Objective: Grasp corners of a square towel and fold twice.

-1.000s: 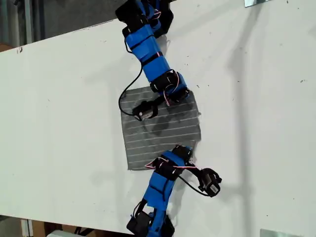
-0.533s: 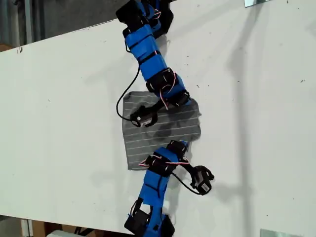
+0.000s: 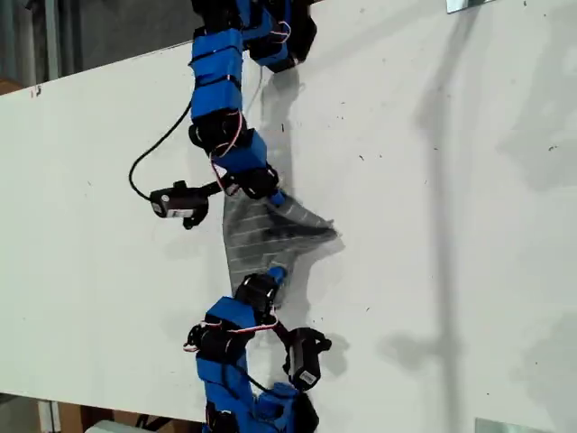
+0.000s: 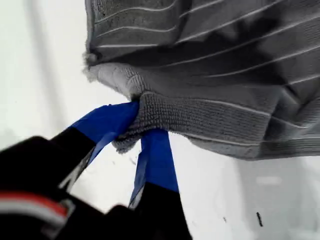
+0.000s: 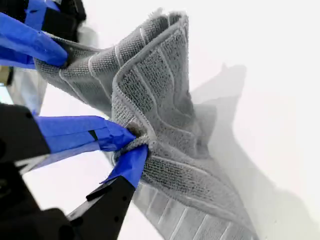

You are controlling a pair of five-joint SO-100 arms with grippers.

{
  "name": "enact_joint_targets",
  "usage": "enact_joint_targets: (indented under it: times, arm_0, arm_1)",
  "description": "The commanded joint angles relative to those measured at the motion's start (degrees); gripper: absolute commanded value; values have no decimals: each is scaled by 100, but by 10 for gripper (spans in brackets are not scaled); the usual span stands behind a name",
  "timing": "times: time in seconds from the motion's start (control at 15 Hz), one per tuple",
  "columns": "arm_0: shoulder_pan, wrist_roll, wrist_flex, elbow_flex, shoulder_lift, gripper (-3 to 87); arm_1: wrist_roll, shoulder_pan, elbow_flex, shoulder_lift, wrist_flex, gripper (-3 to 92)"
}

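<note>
The grey striped towel [image 3: 270, 236] lies on the white table [image 3: 451, 225], bunched, with one side lifted into a ridge. Two blue arms meet it in the exterior view: one gripper [image 3: 278, 200] from the top, the other [image 3: 275, 272] from the bottom. I cannot tell which of them is first. My first gripper [image 4: 141, 120] is shut on a corner of the towel [image 4: 225, 75]. Another corner of the towel [image 5: 165, 100] is pinched by my shut second gripper [image 5: 134, 144]. The other arm's blue finger [image 5: 40, 42] holds the cloth further along.
The table's far edge [image 3: 108, 68] runs across the exterior view's upper left. A black cable [image 3: 149, 162] loops from the top arm. Metal brackets sit at the exterior view's top right [image 3: 469, 4] and bottom right [image 3: 509, 426].
Both arms have swung toward the exterior view's left, pulling the towel's right side up and over. The towel went from flat and square to narrow and bunched.
</note>
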Motion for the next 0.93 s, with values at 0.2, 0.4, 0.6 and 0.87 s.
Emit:
enact_joint_targets:
  times: [0.2,0.4,0.6,0.87]
  arm_0:
    - [-2294,712,35,1336,1415,-2]
    - [-3164,949,149,1397,1477,-2]
    - [-3999,1213,-149,1960,1063,-2]
    - [-4078,1213,-782,2646,580,-1]
  arm_1:
    - [-527,2013,-105,580,-26,-1]
    - [-694,2900,79,413,-97,-1]
    - [-765,3498,501,-290,-536,-1]
    - [-773,3683,703,-1371,-993,-1]
